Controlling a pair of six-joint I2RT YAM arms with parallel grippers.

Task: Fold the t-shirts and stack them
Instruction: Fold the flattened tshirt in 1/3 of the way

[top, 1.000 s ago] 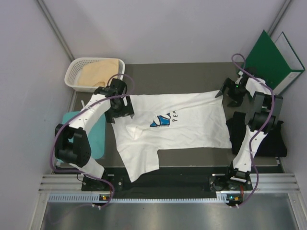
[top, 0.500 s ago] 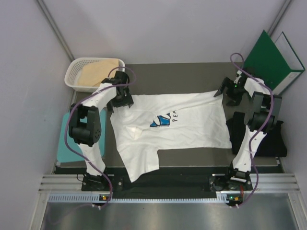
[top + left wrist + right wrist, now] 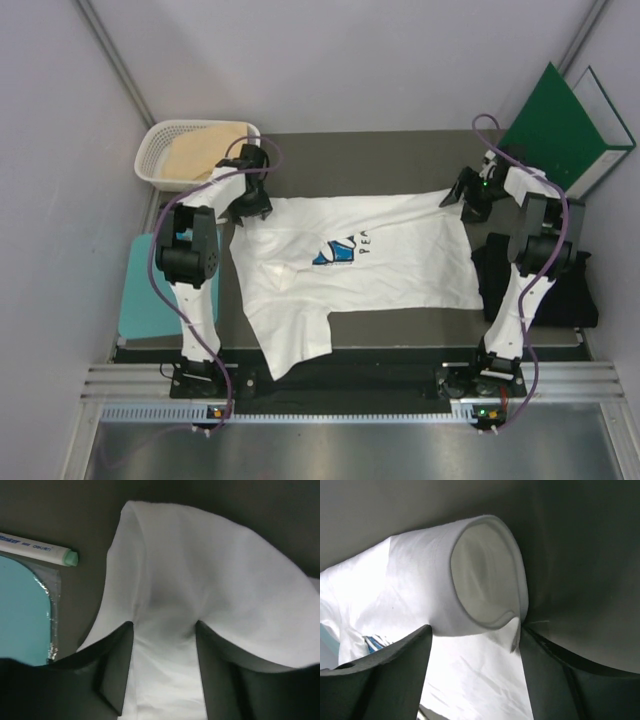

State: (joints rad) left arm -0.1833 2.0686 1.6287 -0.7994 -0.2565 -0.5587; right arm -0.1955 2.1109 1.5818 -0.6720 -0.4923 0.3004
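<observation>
Two corners of the white t-shirt (image 3: 370,265) are about to be picked up. The left gripper (image 3: 162,630) has its jaws apart, with a hump of cloth between them. The right gripper (image 3: 474,630) has its jaws apart too, with the rounded bottom hem between them. If one side pinches too little cloth, it could slip out and the fold would go crooked.

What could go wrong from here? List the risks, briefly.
1. The right gripper straddles the rolled bottom hem of the white t-shirt. Closing may catch only one layer, so the corner could slip when lifted.
2. The left gripper has a bunched ridge of cloth inside its jaws. An uneven pinch could skew the fold.
3. The near sleeve lies past the near edge of the table and may drag.
</observation>
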